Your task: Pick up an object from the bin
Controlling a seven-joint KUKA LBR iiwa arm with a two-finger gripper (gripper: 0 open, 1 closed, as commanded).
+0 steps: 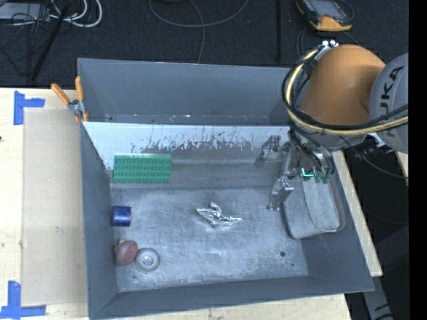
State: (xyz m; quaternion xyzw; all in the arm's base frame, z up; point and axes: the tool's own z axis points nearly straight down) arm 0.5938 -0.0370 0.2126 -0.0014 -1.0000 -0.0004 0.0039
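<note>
At three o'clock in the grey metal bin [200,99] | two-finger gripper [275,172] hovers, jaws spread empty, ready to grasp | clear greyish plastic container beside.

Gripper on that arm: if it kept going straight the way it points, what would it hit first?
Likely bare bin floor, though depth is unclear. The gripper points down near the bin's right side, open and empty; the clear greyish plastic container lies beside it, the crumpled silver piece farther left.

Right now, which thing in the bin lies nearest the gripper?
The clear greyish plastic container by the view's right wall, just beside the gripper; the crumpled silver piece lies mid-floor, farther off.
</note>
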